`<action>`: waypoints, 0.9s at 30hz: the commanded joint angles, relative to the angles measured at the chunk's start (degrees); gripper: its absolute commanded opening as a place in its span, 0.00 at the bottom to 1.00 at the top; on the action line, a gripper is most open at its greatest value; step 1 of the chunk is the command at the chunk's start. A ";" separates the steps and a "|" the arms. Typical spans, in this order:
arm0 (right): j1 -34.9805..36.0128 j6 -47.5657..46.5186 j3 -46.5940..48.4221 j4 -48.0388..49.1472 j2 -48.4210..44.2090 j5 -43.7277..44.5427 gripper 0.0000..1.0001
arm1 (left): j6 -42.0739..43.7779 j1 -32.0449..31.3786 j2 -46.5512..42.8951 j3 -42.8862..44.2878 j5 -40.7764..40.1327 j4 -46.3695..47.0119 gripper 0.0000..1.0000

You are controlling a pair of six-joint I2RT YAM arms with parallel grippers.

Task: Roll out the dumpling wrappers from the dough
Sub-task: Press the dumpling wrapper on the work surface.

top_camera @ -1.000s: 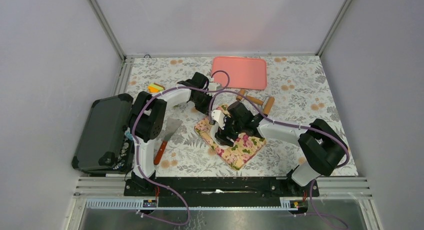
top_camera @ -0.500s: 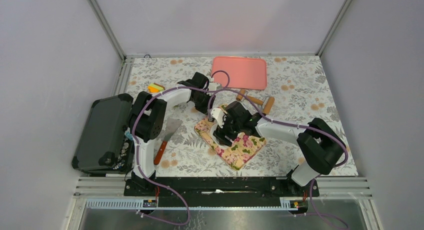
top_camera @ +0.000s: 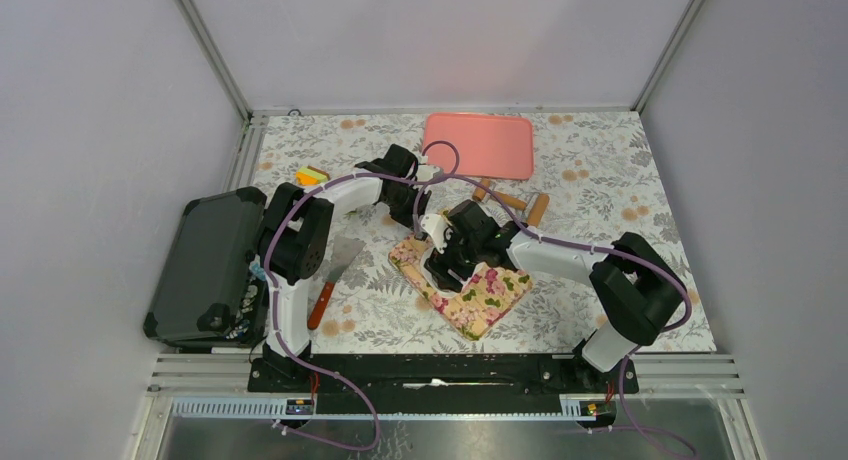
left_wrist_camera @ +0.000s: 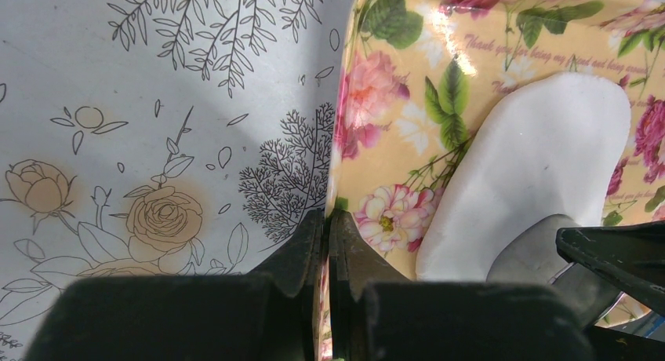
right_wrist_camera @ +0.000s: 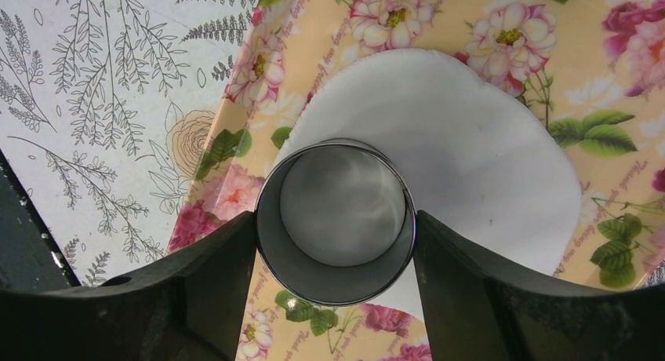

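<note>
A thin white sheet of dough (right_wrist_camera: 486,157) lies on a yellow floral board (top_camera: 490,295). My right gripper (right_wrist_camera: 337,218) is shut on a shiny metal ring cutter (right_wrist_camera: 337,281). The cutter stands on the near-left edge of the sheet, and dough fills its opening. My left gripper (left_wrist_camera: 328,216) is shut on the board's edge (left_wrist_camera: 408,63). In the left wrist view the dough (left_wrist_camera: 541,157) lies just right of those fingers, with the ring (left_wrist_camera: 537,255) beside it. No separate dumpling wrappers are in view.
A pink tray (top_camera: 478,145) lies at the far side. A wooden rolling pin (top_camera: 510,202) rests behind the board. A scraper with a red handle (top_camera: 335,265) lies left of the board. A black case (top_camera: 205,265) sits at the left edge, with a small orange-green block (top_camera: 312,175) behind it.
My right gripper has turned slightly in place with the ring in it. The left gripper has stayed on the board's edge.
</note>
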 commanded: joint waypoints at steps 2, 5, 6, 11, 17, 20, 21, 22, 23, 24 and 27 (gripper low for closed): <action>0.15 -3.90 -0.39 -11.11 1.65 3.76 0.71 | -0.45 -0.32 1.14 -0.67 -5.57 2.80 0.00; 0.15 -5.13 2.67 -11.63 -0.02 2.28 0.78 | -0.45 -0.27 1.16 -0.71 -5.56 2.79 0.00; 0.15 -5.38 3.59 -11.63 -0.46 1.95 0.82 | -0.50 -0.29 1.16 -0.66 -5.62 2.81 0.00; 0.15 -6.16 7.94 -12.42 -1.62 0.92 0.95 | -0.37 -0.27 1.07 -0.78 -5.47 2.80 0.00; 0.12 -7.67 10.03 -13.55 -3.53 -2.27 0.99 | -0.30 -0.30 1.07 -0.74 -5.34 2.80 0.00; 0.15 -15.77 10.76 -15.76 -5.89 -4.25 1.00 | -0.21 -0.30 1.07 -0.79 -5.22 2.71 0.00; 0.15 -20.70 10.61 -16.91 -6.91 -5.07 1.00 | -0.19 -0.28 1.05 -0.74 -5.13 2.69 0.00; 0.15 -25.74 9.96 -17.23 -8.04 -5.66 1.00 | -0.19 -0.33 1.07 -0.73 -5.01 2.65 0.00; 0.07 -31.70 8.97 -17.30 -9.35 -6.27 1.00 | -0.12 -0.31 1.07 -0.78 -4.91 2.69 0.00; 0.06 -37.82 7.98 -17.38 -10.52 -7.33 1.00 | -0.13 -0.33 1.07 -0.80 -4.74 2.63 0.00; 0.00 -51.66 9.78 -22.28 -8.73 -8.75 1.00 | 0.22 -0.30 1.03 -0.82 -4.24 2.62 0.00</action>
